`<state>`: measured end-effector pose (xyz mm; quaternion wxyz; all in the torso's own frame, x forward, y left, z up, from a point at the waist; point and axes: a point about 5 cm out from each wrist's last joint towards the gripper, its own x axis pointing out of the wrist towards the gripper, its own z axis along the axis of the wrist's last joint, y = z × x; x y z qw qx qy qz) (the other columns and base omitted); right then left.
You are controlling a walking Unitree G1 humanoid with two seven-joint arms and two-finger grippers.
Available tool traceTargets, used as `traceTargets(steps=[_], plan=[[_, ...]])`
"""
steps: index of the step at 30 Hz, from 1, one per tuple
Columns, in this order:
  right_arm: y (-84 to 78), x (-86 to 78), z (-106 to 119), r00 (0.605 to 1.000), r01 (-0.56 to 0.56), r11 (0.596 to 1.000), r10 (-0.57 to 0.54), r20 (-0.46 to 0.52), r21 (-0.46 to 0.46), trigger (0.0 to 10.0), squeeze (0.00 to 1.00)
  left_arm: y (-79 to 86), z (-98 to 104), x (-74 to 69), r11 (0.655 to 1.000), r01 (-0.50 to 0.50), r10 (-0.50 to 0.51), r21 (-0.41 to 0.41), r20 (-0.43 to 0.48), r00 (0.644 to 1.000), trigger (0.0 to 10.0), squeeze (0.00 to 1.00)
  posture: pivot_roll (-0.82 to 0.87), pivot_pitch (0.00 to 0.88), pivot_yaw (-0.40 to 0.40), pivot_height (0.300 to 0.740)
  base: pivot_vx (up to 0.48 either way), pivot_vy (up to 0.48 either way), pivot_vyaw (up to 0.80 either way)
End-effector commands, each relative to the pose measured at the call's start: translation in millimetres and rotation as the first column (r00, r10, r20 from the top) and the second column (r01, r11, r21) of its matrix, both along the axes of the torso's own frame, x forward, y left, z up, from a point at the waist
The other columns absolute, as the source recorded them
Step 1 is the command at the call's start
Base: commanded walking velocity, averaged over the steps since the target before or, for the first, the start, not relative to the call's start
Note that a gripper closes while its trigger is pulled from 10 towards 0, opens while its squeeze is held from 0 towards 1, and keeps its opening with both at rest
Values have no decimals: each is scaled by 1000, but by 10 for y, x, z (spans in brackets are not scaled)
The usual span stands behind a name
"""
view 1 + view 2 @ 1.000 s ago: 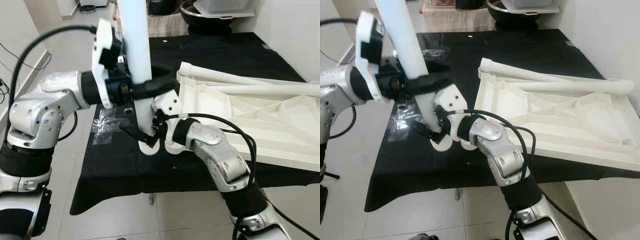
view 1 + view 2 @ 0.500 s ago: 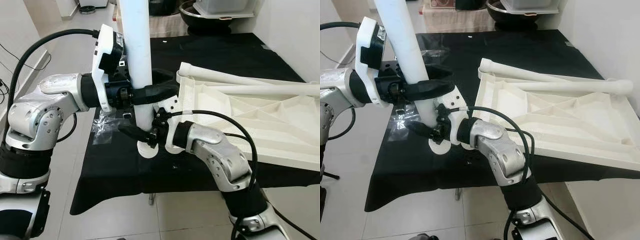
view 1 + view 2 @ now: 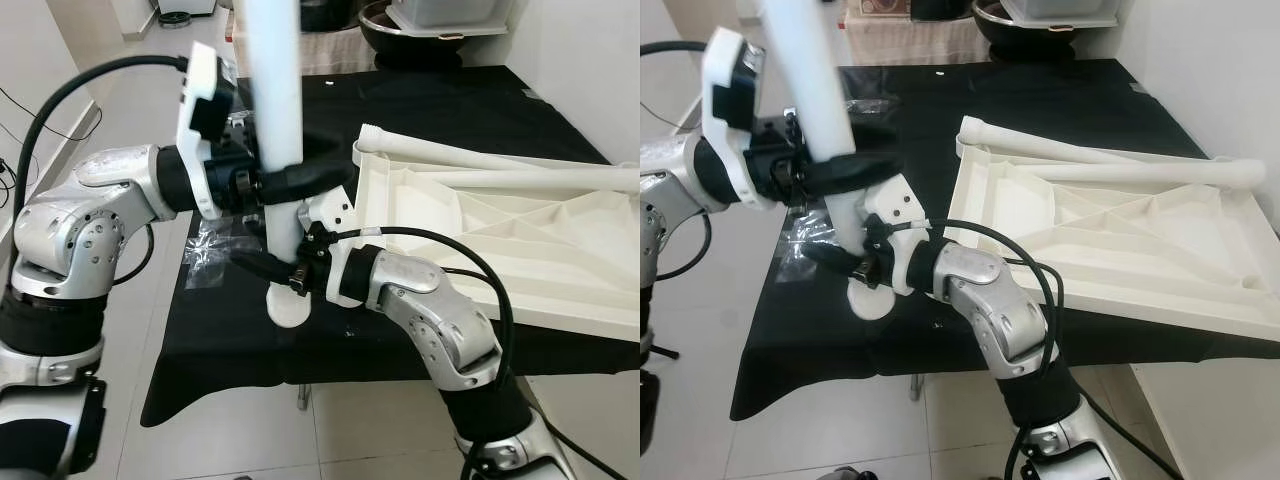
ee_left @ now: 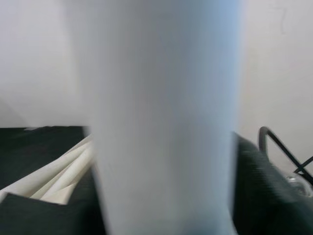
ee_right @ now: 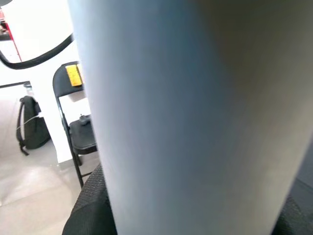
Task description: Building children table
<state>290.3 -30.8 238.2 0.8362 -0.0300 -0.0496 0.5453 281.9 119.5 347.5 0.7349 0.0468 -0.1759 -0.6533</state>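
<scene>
A thick white table leg (image 3: 277,120) stands nearly upright over the black cloth, its round foot (image 3: 288,308) near the table's front edge. My left gripper (image 3: 318,176) is shut on the leg about halfway up, its black fingers wrapped round it. Lower down, just above the foot, my right gripper (image 3: 270,268) is shut on the same leg. The leg (image 4: 161,122) looms blurred and close in the left wrist view, and the leg (image 5: 186,112) is just as close in the right wrist view. To the right lies the white table top (image 3: 500,235), upside down, with two legs (image 3: 480,158) along its far side.
The black-clothed table (image 3: 220,340) ends a short way in front of the foot. Clear tape lies left of the leg. A dark bowl and a white box (image 3: 440,18) stand behind the table. Tiled floor lies to the left; a folding chair (image 5: 73,122) stands nearby.
The leg, held by both grippers, has shifted a little left and toward the table's front edge. The right forearm has swung left with it.
</scene>
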Motion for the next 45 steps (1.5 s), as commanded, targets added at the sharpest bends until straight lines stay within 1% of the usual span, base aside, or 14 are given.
traceTargets(steps=[1, 7, 12, 21, 22, 23, 24, 25, 27, 28, 35, 36, 40, 45], plan=[[97, -36, -47, 999, -26, 1000, 26, -24, -15, 0, 0, -92, 79, -68, 998, 69, -68, -13, 27, 997, 10000, 1000, -5, 108, 3, 740, 0, 0, 0], [-105, 181, -15, 987, 162, 987, -162, -12, 12, 0, 0, 185, 317, 8, 982, -77, 85, -172, 38, 996, 10000, 1000, -5, 116, 3, 740, 0, 0, 0], [-592, 536, 125, 866, 499, 860, -500, -15, 106, 0, 0, 608, 504, 9, 902, -289, 315, -321, 29, 949, 10000, 1000, -5, 130, -1, 740, 0, 0, 0], [-870, 614, 271, 787, 606, 767, -617, -16, 211, 0, 0, 825, 177, 38, 783, -537, 533, -314, -106, 839, 10000, 1000, -1, 164, -2, 740, 0, 0, 0], [-880, 610, 279, 787, 605, 767, -617, -14, 214, 1137, 0, 783, 20, 22, 774, -564, 546, -287, -150, 825, 10000, 1000, 0, 174, -4, 740, 0, 0, 0], [-867, 588, 286, 806, 577, 787, -591, -2, 217, 10000, 0, 680, -230, -27, 784, -585, 556, -208, -184, 811, 10000, 1000, 1, 186, -5, 740, 0, 0, 0], [-840, 548, 295, 834, 535, 814, -551, 10, 224, 10000, 0, 568, -450, -106, 804, -578, 547, -141, -209, 811, 10000, 1000, 2, 197, -4, 740, 0, 0, 0], [-799, 493, 297, 869, 477, 848, -495, 21, 229, 10000, 0, 453, -690, -206, 824, -564, 539, -60, -227, 811, 10000, 294, 2, 200, -4, 740, 0, 0, 0], [-772, 459, 297, 888, 440, 868, -458, 29, 233, 10000, 0, 386, -824, -278, 836, -549, 531, -12, -237, 814, 10000, 294, 2, 200, -4, 740, 0, 0, 0], [-743, 408, 282, 912, 388, 895, -408, 52, 220, 10000, 0, 285, -1026, -391, 849, -526, 520, 52, -261, 814, 10000, 0, 2, 218, -2, 740, 0, 0, 0], [-711, 307, 226, 955, 257, 952, -276, 106, 167, 10000, 0, 44, -1410, -668, 782, -609, 620, 132, -267, 738, 10000, 0, 10, 248, -1, 740, 0, 0, 0], [-710, 291, 213, 966, 207, 970, -224, 131, 131, 10000, 0, -42, -1500, -763, 719, -678, 693, 152, -238, 681, 10000, 0, 14, 265, -2, 740, 0, 0, 0], [-721, 305, 191, 972, 171, 982, -182, 147, 85, 10000, 0, -101, -1629, -882, 667, -721, 745, 191, -193, 638, 10000, 0, 16, 275, -5, 740, 0, 0, 0], [-750, 363, 173, 976, 141, 990, -143, 164, 26, 10000, 0, 7, -1866, -1022, 515, -809, 853, 283, -77, 517, 10000, 0, 11, 294, -4, 740, 0, 0, 0]])
